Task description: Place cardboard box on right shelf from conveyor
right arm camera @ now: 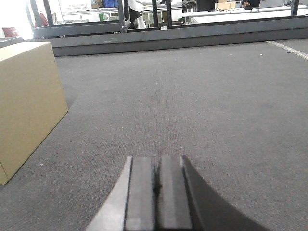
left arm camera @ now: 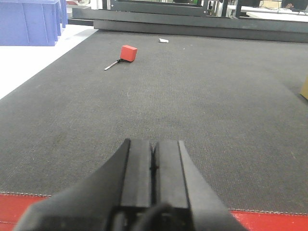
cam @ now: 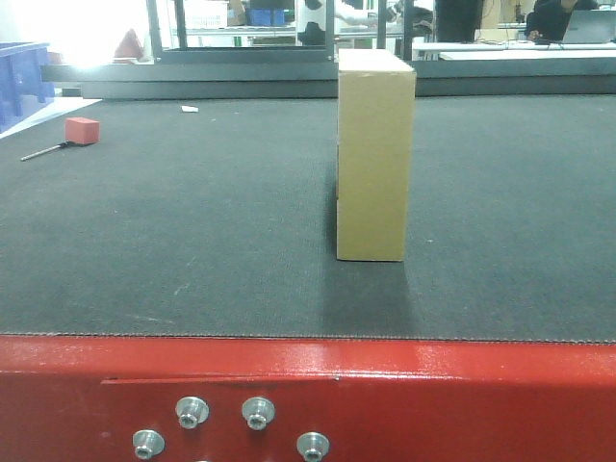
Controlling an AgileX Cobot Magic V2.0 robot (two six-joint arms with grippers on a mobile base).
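Cardboard box [cam: 375, 159]: standing on its long narrow side on conveyor [cam: 192, 241], long axis running front to back.
Right gripper [right arm camera: 156, 179]: hovering just right of box, the nearer one, jaws pressed together, gripping nothing.
Left gripper [left arm camera: 153, 161]: hovering well left of box, likewise closed and empty.

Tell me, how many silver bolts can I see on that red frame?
4, all on the conveyor's red frame: upper-left bolt, upper-right bolt, lower-left bolt, lower-right bolt. More may hide below the picture's edge.
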